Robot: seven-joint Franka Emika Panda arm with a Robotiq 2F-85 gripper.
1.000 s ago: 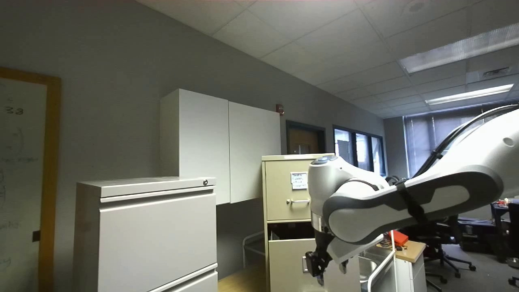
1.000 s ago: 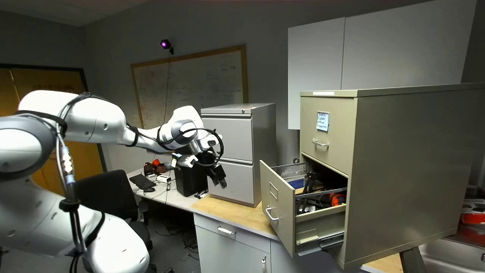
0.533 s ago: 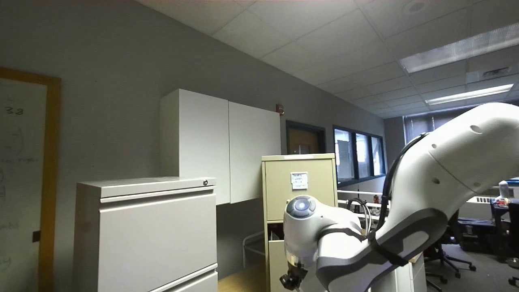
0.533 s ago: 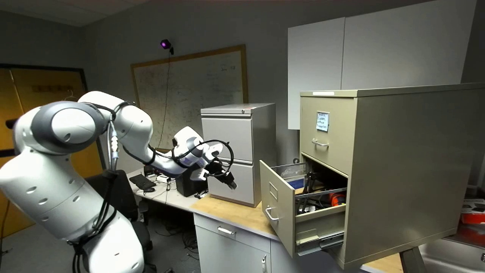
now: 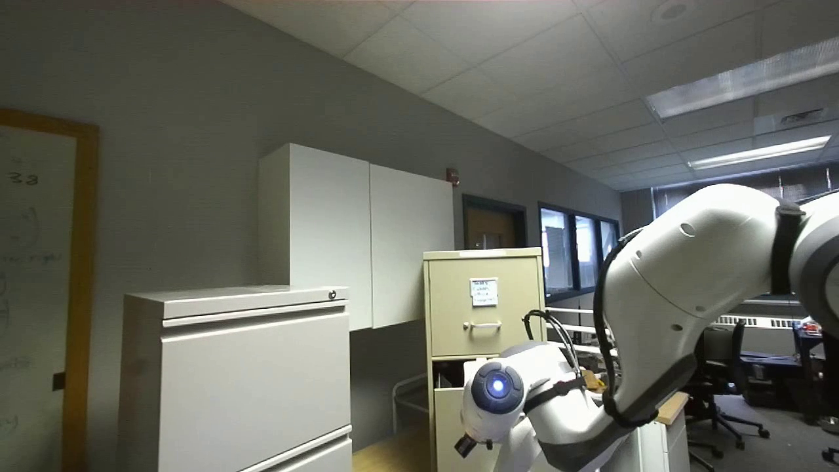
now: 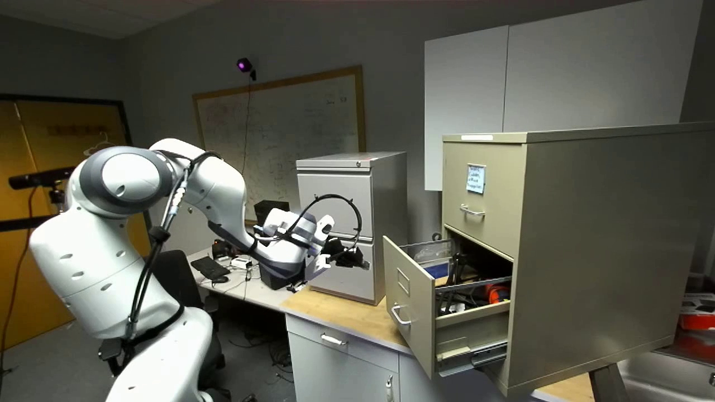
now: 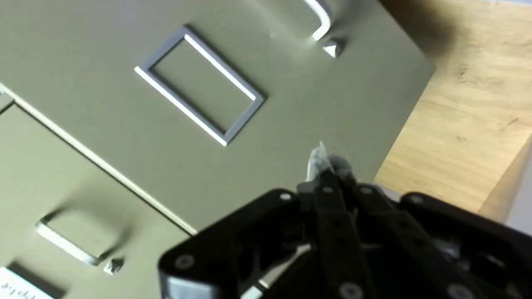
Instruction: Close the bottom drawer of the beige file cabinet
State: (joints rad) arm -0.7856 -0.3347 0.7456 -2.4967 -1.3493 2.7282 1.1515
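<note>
The beige file cabinet (image 6: 603, 251) stands with its bottom drawer (image 6: 414, 304) pulled out, tools and other items inside. Its upper drawer (image 5: 452, 295) is flush with the cabinet. In the wrist view, the bottom drawer's front (image 7: 291, 128) fills much of the picture, showing an empty label frame (image 7: 203, 85) and part of its handle (image 7: 323, 18). My gripper (image 7: 330, 164) is shut with nothing visible between its fingers, pointing at that front. In an exterior view the gripper (image 6: 360, 262) hangs a short way before the drawer front, apart from it.
A grey-white cabinet (image 6: 335, 206) stands behind the gripper on the wooden counter (image 6: 346, 312). White cupboards (image 6: 463, 106) hang on the wall above. A desk (image 6: 240, 290) with a keyboard and a black chair (image 6: 176, 279) lie beyond the arm.
The gripper has come nearer the drawer front and swung from pointing down to pointing towards it. Its fingers, apart a second ago, are together. The arm has folded; the drawer has not moved.
</note>
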